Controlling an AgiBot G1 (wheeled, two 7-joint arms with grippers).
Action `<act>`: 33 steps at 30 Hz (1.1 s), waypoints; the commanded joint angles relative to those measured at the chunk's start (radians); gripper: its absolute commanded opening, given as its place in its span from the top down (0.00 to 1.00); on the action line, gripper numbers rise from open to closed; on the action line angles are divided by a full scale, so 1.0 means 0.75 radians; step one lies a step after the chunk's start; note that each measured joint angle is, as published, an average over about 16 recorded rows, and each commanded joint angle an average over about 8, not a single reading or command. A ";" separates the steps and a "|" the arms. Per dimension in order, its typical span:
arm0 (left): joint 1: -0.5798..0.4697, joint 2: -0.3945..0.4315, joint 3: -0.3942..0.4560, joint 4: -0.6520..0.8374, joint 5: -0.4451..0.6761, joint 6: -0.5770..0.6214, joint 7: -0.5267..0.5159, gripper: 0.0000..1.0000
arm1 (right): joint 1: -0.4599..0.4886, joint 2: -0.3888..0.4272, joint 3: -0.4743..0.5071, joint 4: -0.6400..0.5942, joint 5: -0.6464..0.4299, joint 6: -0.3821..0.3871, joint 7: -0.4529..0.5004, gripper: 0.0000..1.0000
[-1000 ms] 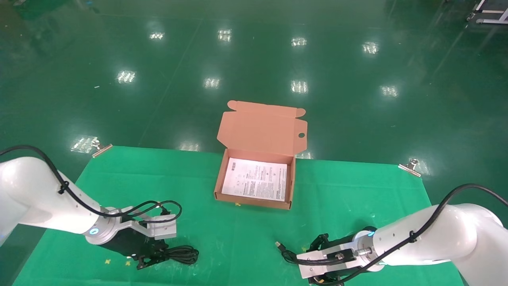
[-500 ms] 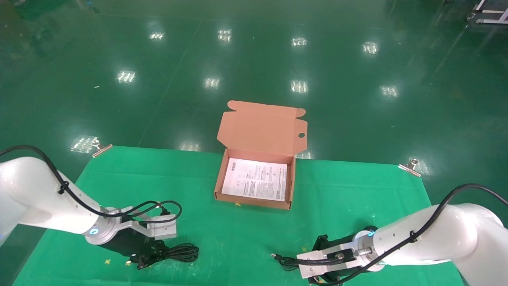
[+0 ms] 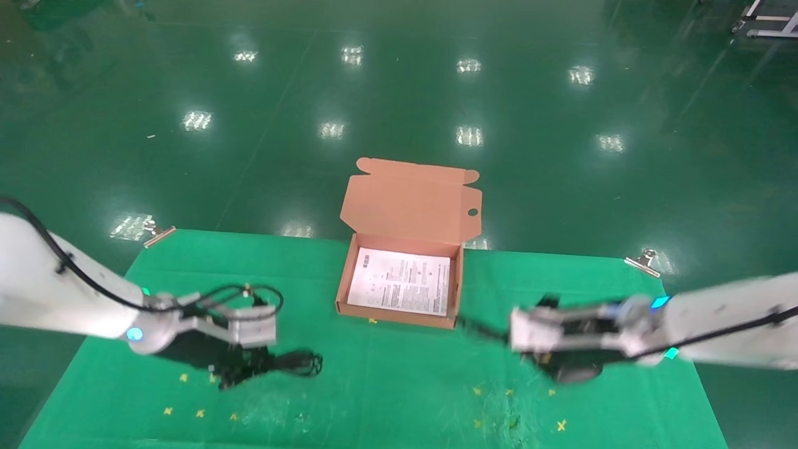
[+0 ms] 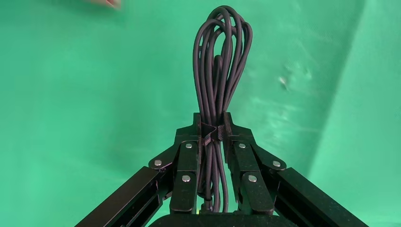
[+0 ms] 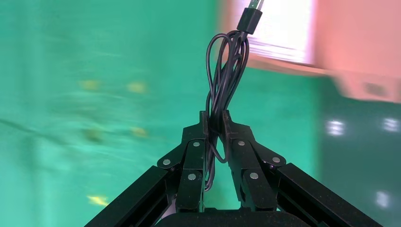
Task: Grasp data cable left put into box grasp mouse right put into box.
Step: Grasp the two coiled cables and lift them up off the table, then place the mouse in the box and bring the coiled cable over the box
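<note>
My left gripper (image 3: 274,362) is shut on the data cable (image 3: 302,363), a black looped bundle, and holds it well above the green cloth at the left. In the left wrist view the jaws (image 4: 213,124) pinch the bundle (image 4: 221,61) at its strap. My right gripper (image 3: 505,337) is to the right of the box (image 3: 399,318) and is shut on the mouse's thin coiled cord (image 5: 224,71), whose USB plug (image 5: 249,19) points at the box (image 5: 359,85). The mouse body is hidden; a blurred dark shape (image 3: 570,371) hangs under the right gripper. The box is open, with a white leaflet (image 3: 402,280) inside.
The green cloth (image 3: 386,386) covers the table and carries small yellow marks. Metal clips hold its far corners, one on the left (image 3: 160,236) and one on the right (image 3: 642,260). The box lid (image 3: 411,202) stands up behind the box. Shiny green floor lies beyond.
My right arm has risen from the front edge and swung toward the box with the cord in its jaws. My left gripper has lifted the cable bundle and moved slightly away from the front edge.
</note>
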 commanded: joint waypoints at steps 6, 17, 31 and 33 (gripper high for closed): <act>-0.075 -0.058 -0.030 -0.209 0.009 -0.047 -0.029 1.00 | 0.125 0.056 0.087 0.091 -0.008 0.074 0.098 1.00; -0.151 -0.041 -0.053 -0.446 0.119 -0.240 -0.124 1.00 | 0.338 -0.138 0.164 0.003 0.070 0.214 0.042 1.00; -0.242 0.012 -0.070 -0.477 0.253 -0.400 -0.230 1.00 | 0.495 -0.379 0.191 -0.355 0.176 0.298 -0.169 1.00; -0.244 0.012 -0.069 -0.478 0.262 -0.404 -0.237 1.00 | 0.505 -0.390 0.191 -0.376 0.179 0.297 -0.178 1.00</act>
